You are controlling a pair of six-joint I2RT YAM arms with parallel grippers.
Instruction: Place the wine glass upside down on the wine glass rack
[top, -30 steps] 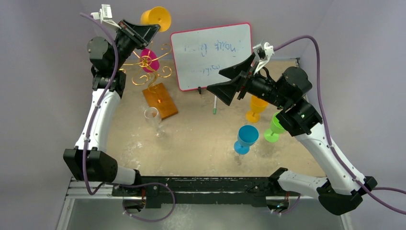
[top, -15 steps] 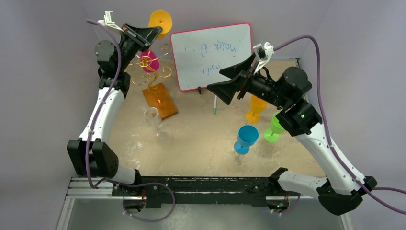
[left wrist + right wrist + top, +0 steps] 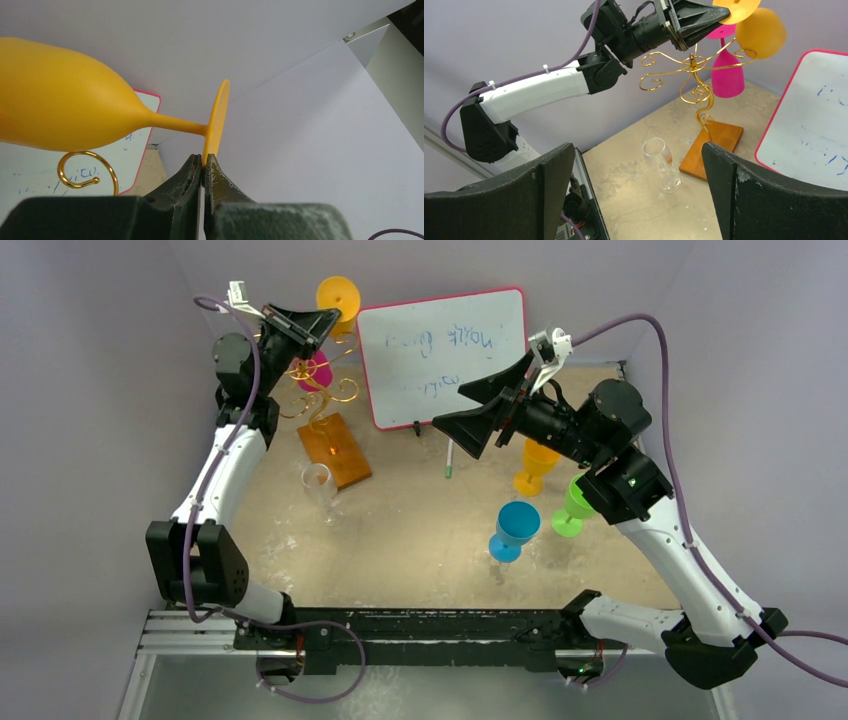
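My left gripper (image 3: 322, 320) is shut on the foot rim of a yellow-orange wine glass (image 3: 338, 292), held high over the gold wire rack (image 3: 320, 390). In the left wrist view the jaws (image 3: 203, 162) pinch the foot's edge, the bowl (image 3: 60, 110) points left, and a gold spiral arm (image 3: 85, 170) lies just below it. In the right wrist view the glass (image 3: 760, 32) tilts bowl-down beside the rack's (image 3: 694, 65) top arms, above a pink glass (image 3: 727, 75) hanging upside down. My right gripper (image 3: 470, 410) is open and empty in mid-air.
The rack's wooden base (image 3: 340, 448) sits at the back left, with a clear glass (image 3: 320, 485) upright beside it. The pink-framed whiteboard (image 3: 445, 350) stands behind, a marker (image 3: 449, 460) below it. Blue (image 3: 515, 528), green (image 3: 575, 505) and orange (image 3: 535, 465) glasses stand at the right.
My left arm has come down toward the rack, carrying the yellow-orange glass closer over the rack's top arms. The right arm has not moved.
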